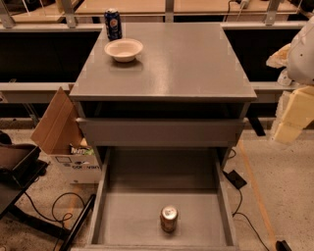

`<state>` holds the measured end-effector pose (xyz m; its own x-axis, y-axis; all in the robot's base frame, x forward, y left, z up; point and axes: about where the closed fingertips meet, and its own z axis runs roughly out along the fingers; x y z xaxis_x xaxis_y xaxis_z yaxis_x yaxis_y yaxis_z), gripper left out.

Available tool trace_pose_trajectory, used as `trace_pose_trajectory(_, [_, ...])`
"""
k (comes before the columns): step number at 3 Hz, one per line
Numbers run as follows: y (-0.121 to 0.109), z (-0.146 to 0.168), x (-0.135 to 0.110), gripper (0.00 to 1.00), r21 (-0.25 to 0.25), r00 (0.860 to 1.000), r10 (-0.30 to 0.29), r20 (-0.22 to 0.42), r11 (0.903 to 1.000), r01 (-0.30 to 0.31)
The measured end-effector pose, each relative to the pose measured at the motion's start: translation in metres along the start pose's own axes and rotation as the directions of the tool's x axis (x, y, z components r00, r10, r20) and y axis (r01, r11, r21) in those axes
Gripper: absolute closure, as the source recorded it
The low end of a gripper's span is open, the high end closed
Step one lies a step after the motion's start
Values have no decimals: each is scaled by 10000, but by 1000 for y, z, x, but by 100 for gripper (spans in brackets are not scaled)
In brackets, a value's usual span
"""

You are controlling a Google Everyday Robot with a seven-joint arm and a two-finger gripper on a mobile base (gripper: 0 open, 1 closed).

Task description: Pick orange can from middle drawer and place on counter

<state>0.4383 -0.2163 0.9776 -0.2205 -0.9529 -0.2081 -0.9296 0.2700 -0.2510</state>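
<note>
Gripper [293,115] at right (how open, I cannot tell) should move left and down to the upright orange can [169,218], near in the middle drawer [127,215].

Around the counter [186,63] you had a speckled pale floor [287,191] below it, an open cardboard box [59,127] standing on that floor to its left, a small black block [236,179] lying to its lower right, and wooden tabletops [122,6] behind it under warm, dim light.
</note>
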Motion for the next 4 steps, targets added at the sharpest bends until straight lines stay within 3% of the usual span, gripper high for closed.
trace_pose_trajectory(2, [-3,5,2,0,135,9995,246,195,9996,-249])
trace_pose_trajectory(3, [13,56,12,0,-501,9920,624,1094,9971,-572])
trace_pose_trajectory(4, [56,134,26,0,-1496,9543,1271,2706,9848,-888])
